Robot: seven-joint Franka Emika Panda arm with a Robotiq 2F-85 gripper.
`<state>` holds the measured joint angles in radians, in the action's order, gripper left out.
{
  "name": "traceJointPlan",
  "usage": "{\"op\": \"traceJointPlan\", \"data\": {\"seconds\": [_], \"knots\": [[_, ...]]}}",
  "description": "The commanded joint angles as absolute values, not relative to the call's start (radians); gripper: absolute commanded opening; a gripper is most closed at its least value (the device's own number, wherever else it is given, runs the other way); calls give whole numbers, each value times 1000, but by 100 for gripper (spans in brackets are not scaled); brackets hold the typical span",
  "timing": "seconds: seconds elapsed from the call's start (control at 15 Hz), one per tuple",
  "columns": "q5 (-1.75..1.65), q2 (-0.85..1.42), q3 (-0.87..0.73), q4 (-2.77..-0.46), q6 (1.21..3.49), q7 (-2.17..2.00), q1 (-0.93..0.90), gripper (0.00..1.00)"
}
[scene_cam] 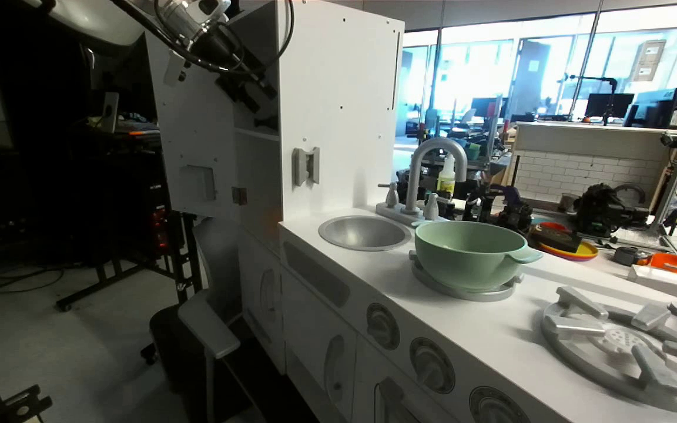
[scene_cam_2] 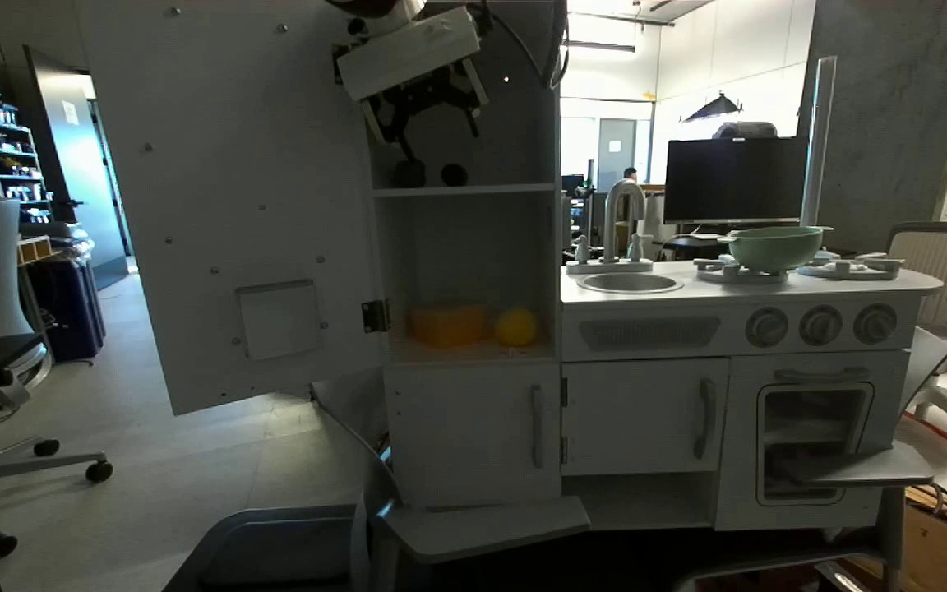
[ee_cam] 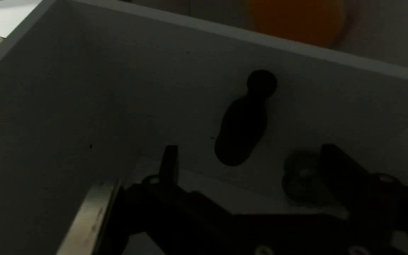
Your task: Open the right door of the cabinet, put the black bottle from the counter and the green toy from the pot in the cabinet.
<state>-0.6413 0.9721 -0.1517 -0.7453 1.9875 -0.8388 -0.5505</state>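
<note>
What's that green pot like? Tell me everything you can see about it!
The pot is a wide, pale mint-green bowl with two small handles on opposite sides. It looks smooth and dull, maybe plastic. It has no lid and stands open side up on a round grey burner, on the white counter beside the sink. Its inner wall shows, but I can't tell what's at the bottom.

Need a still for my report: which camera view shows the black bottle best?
The wrist view: though dim, the black bottle shows its whole outline there, body and round top. Both exterior views show at least one small dark shape on the shelf, too vague to identify.
</note>
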Motion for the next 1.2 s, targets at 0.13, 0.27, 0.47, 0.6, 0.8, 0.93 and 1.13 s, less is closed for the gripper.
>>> {"op": "traceJointPlan", "data": {"seconds": [0.13,0.27,0.47,0.6,0.8,0.93,1.13], "knots": [[-578,920,-86,-720,1904,-632,-529,100],[-534,888,-53,-718,1861,-522,-513,100],[-468,853,-14,-705,1761,-356,-494,100],[-436,830,6,-703,1690,-258,-486,100],[-415,800,31,-716,1597,-124,-488,100],[-416,786,45,-730,1556,-50,-492,100],[-422,769,61,-724,1537,14,-497,100]]}}
